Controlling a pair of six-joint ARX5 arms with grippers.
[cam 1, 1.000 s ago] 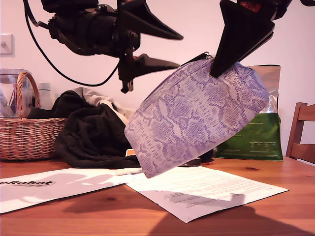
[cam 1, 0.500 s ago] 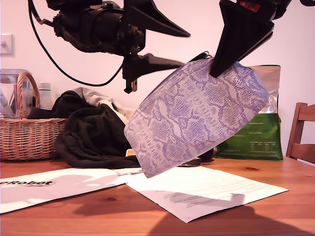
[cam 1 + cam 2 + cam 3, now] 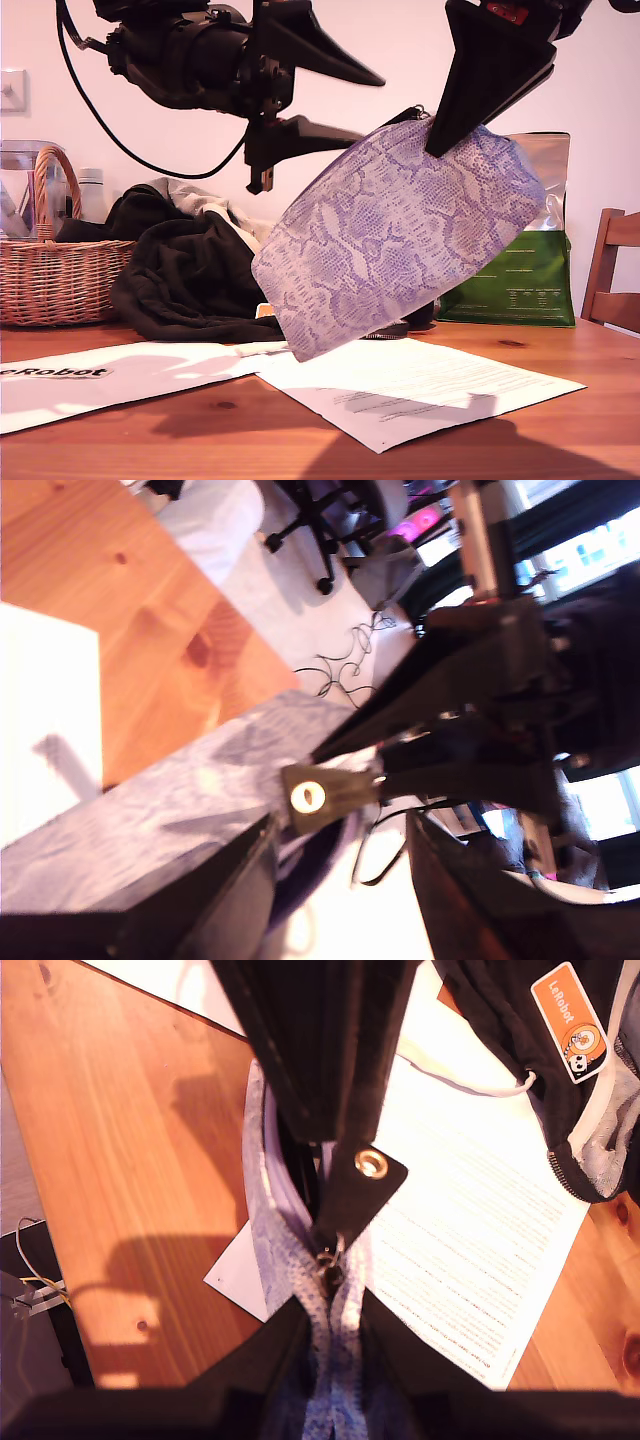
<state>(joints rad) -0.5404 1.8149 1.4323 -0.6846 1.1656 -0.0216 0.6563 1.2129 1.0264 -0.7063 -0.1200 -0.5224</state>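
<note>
One pouch (image 3: 400, 240) hangs pinched by the second end effector (image 3: 438, 140); the first end effector (image 3: 372, 105), spread, probably must next close on the zipper pull (image 3: 322, 795).

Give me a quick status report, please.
My first gripper open, at the zipper pull. My second gripper shut on the purple pouch, hanging tilted. Nothing in the way.

Exterior view low at table (image 3: 560, 440) edge, facing wall (image 3: 400, 50), wrist views close above, sharing purple pouch (image 3: 400, 240).
</note>
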